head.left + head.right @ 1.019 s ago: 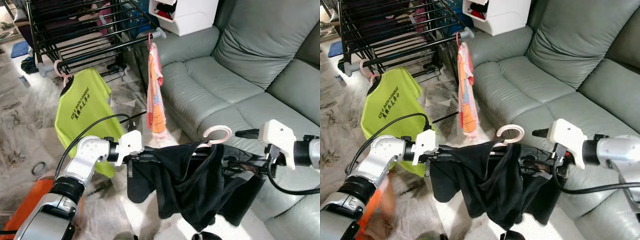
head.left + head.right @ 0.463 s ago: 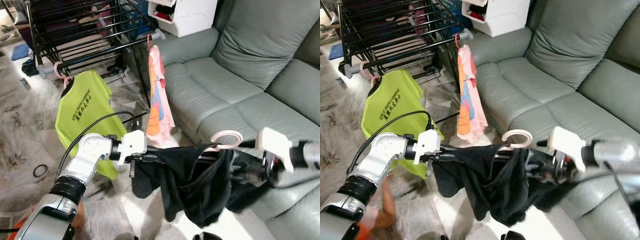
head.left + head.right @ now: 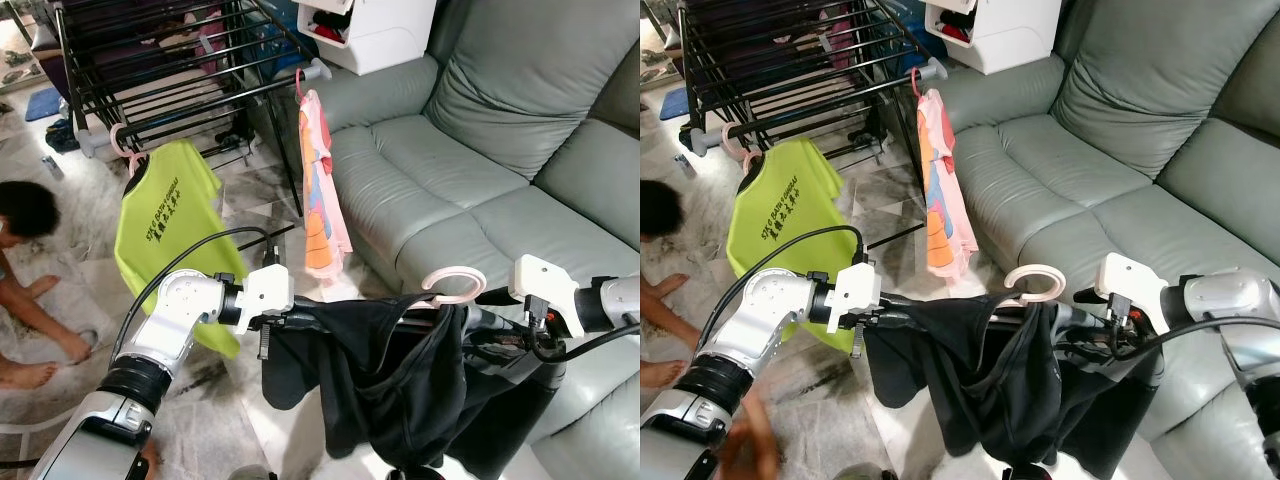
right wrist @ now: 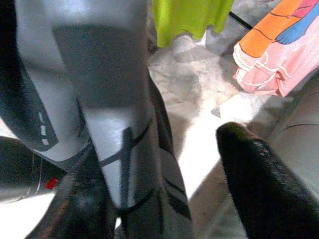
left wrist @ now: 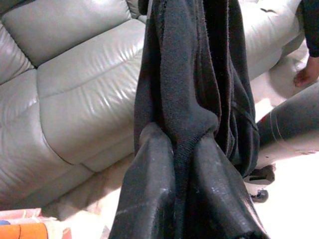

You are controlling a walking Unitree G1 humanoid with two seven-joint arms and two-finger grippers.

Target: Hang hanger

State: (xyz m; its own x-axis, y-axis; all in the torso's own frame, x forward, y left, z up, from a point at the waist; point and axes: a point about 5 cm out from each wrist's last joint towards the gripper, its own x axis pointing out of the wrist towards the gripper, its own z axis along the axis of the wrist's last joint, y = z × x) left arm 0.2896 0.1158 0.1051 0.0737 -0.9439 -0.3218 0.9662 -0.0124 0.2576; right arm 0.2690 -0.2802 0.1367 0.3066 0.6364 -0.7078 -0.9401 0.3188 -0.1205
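Note:
A black garment [image 3: 390, 380] hangs from a pink hanger whose hook [image 3: 455, 283] pokes up at its top. I hold it in the air between both arms, in front of the sofa. My left gripper [image 3: 300, 322] is shut on the garment's left shoulder; in the left wrist view both fingers [image 5: 144, 189] pinch the black cloth. My right gripper [image 3: 488, 345] is at the garment's right end, partly hidden by it. In the right wrist view one black finger [image 4: 259, 189] stands apart from grey striped cloth [image 4: 114, 99] with bare floor showing between. The black drying rack [image 3: 170, 70] stands ahead to the left.
A lime-green shirt [image 3: 165, 230] and an orange-pink garment [image 3: 318, 190] hang from the rack. A grey-green sofa [image 3: 480, 150] runs along the right, a white box [image 3: 370, 30] behind it. A person [image 3: 30, 215] crouches on the marble floor at the left.
A person has come into view at the left. The hanger and garment have shifted slightly right, and my right gripper sits closer under the cloth.

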